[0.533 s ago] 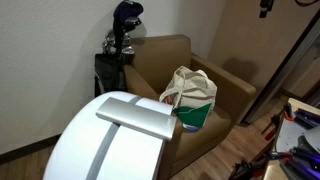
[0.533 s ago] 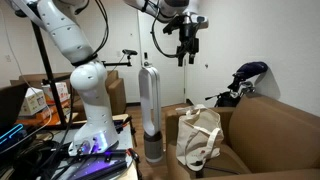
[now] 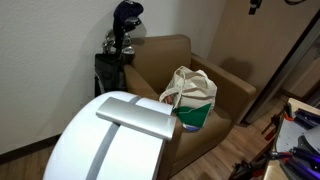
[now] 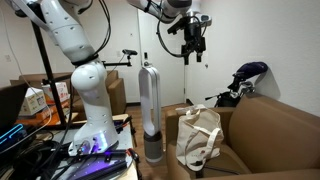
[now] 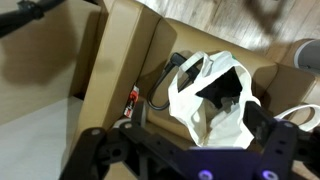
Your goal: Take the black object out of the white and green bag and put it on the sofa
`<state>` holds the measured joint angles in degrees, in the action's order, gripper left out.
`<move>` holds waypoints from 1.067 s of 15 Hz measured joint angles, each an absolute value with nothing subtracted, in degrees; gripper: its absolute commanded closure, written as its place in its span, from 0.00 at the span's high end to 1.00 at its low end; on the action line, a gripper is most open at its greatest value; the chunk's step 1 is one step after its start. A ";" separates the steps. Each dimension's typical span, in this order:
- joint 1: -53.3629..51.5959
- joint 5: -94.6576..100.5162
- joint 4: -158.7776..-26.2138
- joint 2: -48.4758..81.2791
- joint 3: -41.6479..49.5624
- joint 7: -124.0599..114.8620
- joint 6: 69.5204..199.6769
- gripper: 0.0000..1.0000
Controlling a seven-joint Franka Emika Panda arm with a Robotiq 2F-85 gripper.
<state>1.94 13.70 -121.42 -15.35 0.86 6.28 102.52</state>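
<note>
The white and green bag (image 3: 190,98) stands upright on the seat of the brown sofa (image 3: 235,95). Both also show in an exterior view, the bag (image 4: 200,138) and the sofa (image 4: 272,135). My gripper (image 4: 190,50) hangs high above the bag, open and empty, and only its tip shows at the top edge of an exterior view (image 3: 254,6). In the wrist view the open gripper (image 5: 182,140) frames the bag (image 5: 200,105) from above. A dark shape (image 5: 222,90) shows inside the bag's open mouth; I cannot tell its form.
A black golf bag (image 3: 120,45) stands behind the sofa's arm. A large white rounded thing (image 3: 110,140) fills the foreground. A tall silver tower fan (image 4: 148,105) stands beside the sofa. A dark cable (image 5: 160,90) lies on the seat next to the bag.
My gripper has shifted slightly sideways, high above the sofa. The bag has not moved.
</note>
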 measured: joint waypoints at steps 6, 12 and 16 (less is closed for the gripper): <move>1.30 2.62 -117.87 0.94 2.42 12.25 127.58 1.00; 2.63 -13.64 -114.10 20.17 0.74 15.51 140.77 1.00; 3.48 -14.14 -110.45 29.55 -1.06 15.01 142.35 1.00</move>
